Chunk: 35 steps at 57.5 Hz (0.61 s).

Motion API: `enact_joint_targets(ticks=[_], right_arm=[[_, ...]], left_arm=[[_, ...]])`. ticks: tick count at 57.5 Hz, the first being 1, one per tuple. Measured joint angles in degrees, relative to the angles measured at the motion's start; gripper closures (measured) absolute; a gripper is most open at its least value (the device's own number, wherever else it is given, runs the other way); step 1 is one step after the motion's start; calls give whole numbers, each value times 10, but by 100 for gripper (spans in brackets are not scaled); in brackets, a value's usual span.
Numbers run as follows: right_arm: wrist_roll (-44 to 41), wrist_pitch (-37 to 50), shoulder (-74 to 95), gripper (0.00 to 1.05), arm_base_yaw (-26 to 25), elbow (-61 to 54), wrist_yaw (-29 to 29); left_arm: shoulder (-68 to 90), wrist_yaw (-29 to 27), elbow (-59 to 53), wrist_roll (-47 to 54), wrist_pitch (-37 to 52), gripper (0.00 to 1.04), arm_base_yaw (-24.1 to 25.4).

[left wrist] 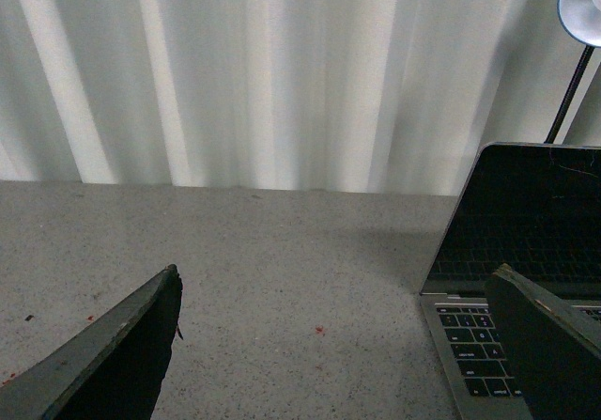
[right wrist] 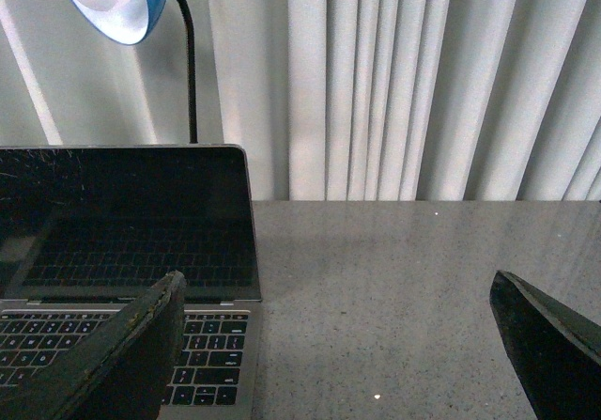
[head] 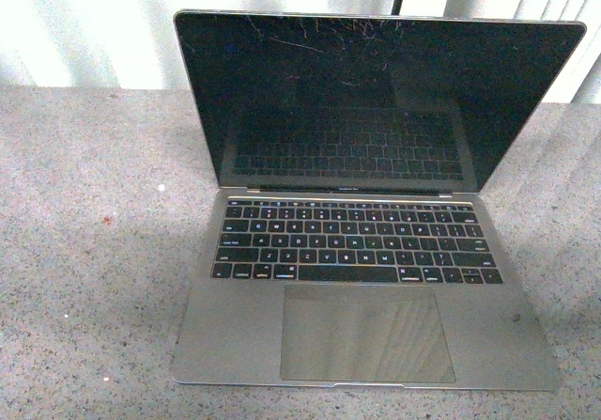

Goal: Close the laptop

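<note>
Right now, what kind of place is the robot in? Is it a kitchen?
Probably not a kitchen. It looks like a desk or work corner indoors: an open laptop sits on a speckled grey tabletop, a blue lamp rises behind it, and pale curtains hang along the back.

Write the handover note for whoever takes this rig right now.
Left gripper: open, holding nothing.
Right gripper: open, holding nothing.
Laptop: on the speckled table, lid up, screen dark and scratched, keyboard exposed.
Done: nothing yet; neither gripper is on the lid, and neither shows in the front view.
Left: bring a gripper to the lid's top edge, probably from behind, and fold it down onto the base.
</note>
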Motion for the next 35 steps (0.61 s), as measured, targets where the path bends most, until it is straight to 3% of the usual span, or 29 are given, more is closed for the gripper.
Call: enact_joint_targets(ticks=[35], right_arm=[[0, 0, 0, 7, 0, 0, 0]], left_arm=[[0, 0, 0, 0, 0, 7, 0]])
